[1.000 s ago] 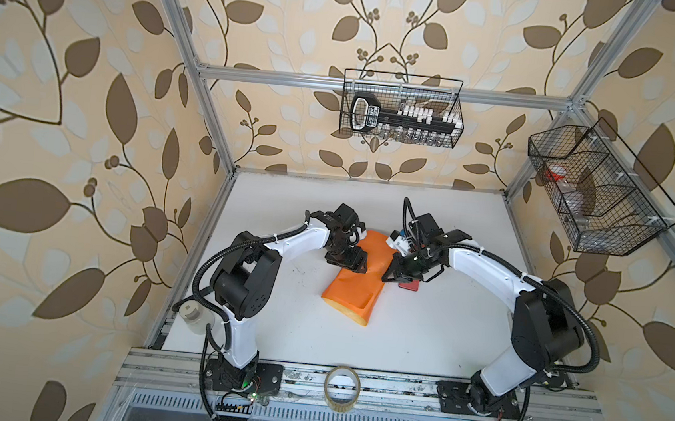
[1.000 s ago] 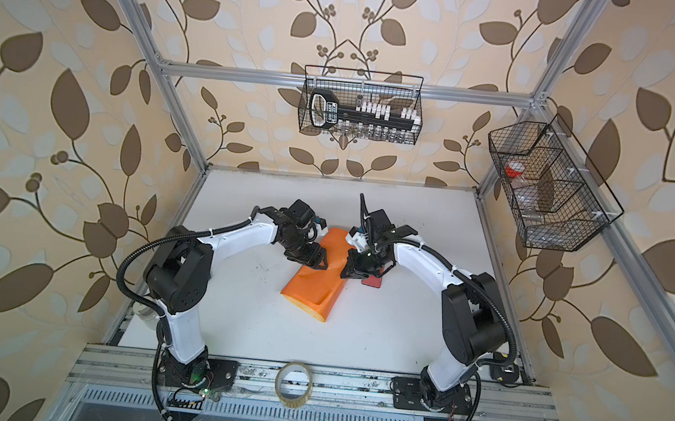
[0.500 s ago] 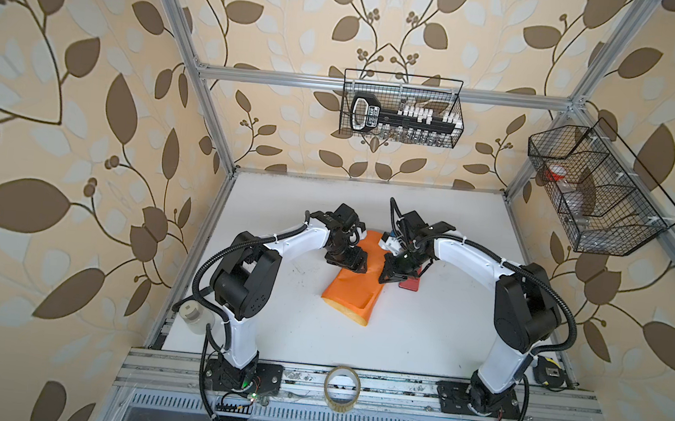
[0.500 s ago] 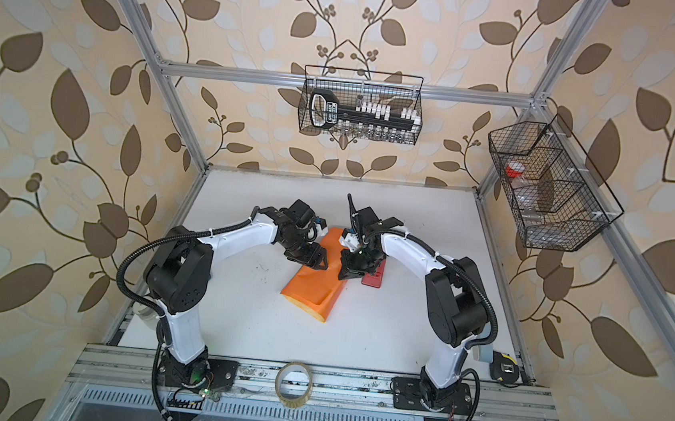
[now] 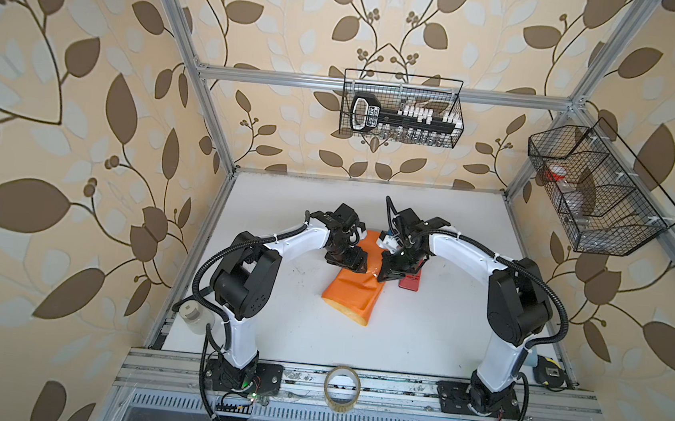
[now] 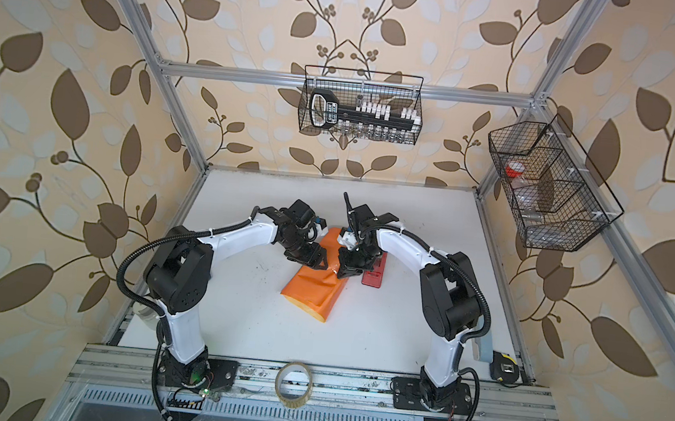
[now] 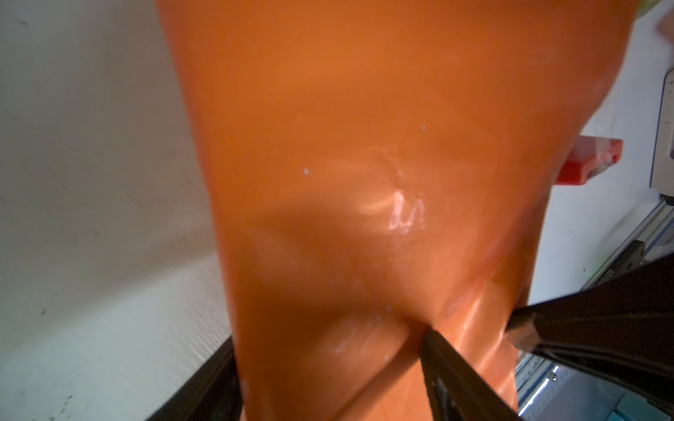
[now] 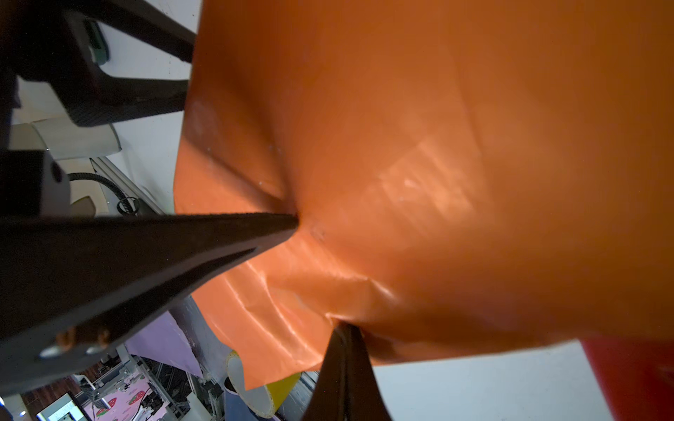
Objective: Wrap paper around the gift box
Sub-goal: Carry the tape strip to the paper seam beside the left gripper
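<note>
The right gripper [image 5: 384,275] is what's moved. A sec ago it was over by the red tape dispenser [image 5: 410,282]; now it's only edged in a bit w/ elbow tucked, tip touching the right edge of the paper [image 5: 351,298]. Its jaws are together, and I can't tell if any paper is nipped btwn them.

The left gripper [image 5: 354,266] hasn't budged: jaws apart, one finger [image 7: 437,350] denting the orange top, the other at the paper's outer edge.

The paper lies folded mid-table [image 5: 274,339], orange side up, dispenser just beside it. The gift box isn't visible, prob. under the fold.

Looks to me like both arms now pin the wrap so the flap can be creased or taped. Not near done, as the near end gapes open.
</note>
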Robot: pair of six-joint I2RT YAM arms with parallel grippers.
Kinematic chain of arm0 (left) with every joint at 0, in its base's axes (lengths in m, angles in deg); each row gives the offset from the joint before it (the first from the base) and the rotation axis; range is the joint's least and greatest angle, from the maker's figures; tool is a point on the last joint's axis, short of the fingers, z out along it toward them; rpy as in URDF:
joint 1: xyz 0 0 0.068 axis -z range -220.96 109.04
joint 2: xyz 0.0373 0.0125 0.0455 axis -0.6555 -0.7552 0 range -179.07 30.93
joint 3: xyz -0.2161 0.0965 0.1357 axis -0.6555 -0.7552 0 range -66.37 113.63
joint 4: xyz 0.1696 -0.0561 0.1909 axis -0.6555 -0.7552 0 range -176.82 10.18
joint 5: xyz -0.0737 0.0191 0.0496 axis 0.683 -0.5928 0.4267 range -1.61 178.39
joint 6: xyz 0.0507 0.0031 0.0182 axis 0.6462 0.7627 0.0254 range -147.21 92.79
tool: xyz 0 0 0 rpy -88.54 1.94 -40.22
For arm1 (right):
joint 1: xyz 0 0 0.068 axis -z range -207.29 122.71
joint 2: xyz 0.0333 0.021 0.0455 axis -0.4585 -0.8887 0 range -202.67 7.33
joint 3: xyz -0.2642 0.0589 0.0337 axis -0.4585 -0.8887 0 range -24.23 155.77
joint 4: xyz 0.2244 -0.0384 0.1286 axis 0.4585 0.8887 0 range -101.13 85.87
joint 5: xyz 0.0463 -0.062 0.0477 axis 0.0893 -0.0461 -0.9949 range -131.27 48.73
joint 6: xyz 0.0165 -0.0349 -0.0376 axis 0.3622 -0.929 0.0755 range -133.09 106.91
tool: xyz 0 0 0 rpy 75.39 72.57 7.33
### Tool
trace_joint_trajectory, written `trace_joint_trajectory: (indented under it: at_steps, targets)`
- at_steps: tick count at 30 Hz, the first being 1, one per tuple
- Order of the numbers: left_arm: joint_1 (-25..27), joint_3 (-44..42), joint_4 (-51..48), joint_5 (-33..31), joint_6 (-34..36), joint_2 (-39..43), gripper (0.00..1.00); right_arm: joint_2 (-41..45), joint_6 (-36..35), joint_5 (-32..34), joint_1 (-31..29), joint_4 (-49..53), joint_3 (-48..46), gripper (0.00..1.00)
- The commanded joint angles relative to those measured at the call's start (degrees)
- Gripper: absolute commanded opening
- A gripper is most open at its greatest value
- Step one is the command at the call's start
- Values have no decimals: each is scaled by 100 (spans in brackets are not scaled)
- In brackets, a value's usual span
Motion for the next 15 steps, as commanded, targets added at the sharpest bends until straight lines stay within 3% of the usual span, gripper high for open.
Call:
trace_joint_trajectory:
  at_steps: [1,4,15]
  targets:
    - [67,30,-296,-172,92,-133,75,-190,-148,659,19,418,194,0]
    - [61,37,-316,-173,92,-142,75,-144,-54,652,10,455,292,7]
    - [67,29,-298,-163,92,-136,75,-210,55,713,-59,484,457,14]
